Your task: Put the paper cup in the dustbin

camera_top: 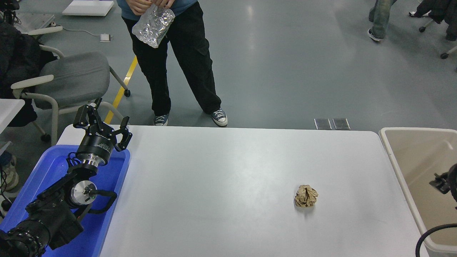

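The beige dustbin (392, 157) stands at the table's right end, its inside open to view. A black part of my right arm (445, 182) reaches in from the right edge over the bin, and a black cable (426, 233) loops over the bin's near corner. I cannot see the right gripper's fingers. The paper cup does not show in this view. My left gripper (101, 119) is parked at the lower left over the blue tray, open and empty.
A crumpled brown paper ball (306, 196) lies on the white table (221, 185) right of centre. A blue tray (53, 167) sits at the left end. A person (171, 57) holding a shiny plastic bag stands at the far side. A grey chair (68, 80) is at the far left.
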You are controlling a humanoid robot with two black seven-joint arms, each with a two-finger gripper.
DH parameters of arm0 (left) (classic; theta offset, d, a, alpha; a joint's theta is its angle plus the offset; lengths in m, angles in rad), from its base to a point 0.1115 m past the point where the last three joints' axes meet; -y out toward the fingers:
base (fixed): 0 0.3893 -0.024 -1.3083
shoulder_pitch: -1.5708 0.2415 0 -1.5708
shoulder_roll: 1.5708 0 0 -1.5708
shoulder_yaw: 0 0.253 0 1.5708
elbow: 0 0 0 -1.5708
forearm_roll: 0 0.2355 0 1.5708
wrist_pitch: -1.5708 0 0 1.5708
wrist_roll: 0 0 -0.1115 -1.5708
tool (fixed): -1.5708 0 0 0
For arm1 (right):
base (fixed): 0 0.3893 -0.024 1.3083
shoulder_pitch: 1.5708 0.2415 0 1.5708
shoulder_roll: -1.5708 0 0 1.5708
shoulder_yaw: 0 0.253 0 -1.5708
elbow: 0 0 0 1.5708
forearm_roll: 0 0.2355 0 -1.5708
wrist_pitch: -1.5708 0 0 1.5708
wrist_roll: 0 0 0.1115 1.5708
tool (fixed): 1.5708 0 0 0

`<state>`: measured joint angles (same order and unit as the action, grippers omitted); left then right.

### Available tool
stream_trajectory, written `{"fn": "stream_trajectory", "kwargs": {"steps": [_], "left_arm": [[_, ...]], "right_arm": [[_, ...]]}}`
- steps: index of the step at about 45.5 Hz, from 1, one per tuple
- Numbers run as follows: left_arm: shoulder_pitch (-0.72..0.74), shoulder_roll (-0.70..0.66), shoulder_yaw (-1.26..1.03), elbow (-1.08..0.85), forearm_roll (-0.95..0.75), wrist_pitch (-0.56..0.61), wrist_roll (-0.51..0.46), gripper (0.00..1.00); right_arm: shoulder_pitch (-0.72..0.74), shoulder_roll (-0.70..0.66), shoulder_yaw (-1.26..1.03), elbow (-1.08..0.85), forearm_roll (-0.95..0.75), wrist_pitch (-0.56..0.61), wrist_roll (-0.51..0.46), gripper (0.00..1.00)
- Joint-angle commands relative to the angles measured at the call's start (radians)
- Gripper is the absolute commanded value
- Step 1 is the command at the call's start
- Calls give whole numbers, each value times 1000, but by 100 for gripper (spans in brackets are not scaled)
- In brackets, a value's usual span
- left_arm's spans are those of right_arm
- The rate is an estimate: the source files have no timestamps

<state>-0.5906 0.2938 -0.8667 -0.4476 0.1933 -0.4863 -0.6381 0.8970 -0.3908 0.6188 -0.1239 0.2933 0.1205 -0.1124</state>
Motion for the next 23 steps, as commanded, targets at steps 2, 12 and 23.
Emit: {"fn": "stream_trajectory", "kwargs": {"steps": [2, 12, 23], "left_arm": [[0, 2, 0, 0, 0, 0, 0, 100], [0, 2, 0, 0, 0, 0, 0, 100], [0, 2, 0, 0, 0, 0, 0, 100]], "right_arm": [[91, 41, 5, 24, 40, 247, 3, 100], [109, 157, 4, 44, 40, 445, 14, 100], [123, 320, -21, 44, 32, 524, 80, 100]]}}
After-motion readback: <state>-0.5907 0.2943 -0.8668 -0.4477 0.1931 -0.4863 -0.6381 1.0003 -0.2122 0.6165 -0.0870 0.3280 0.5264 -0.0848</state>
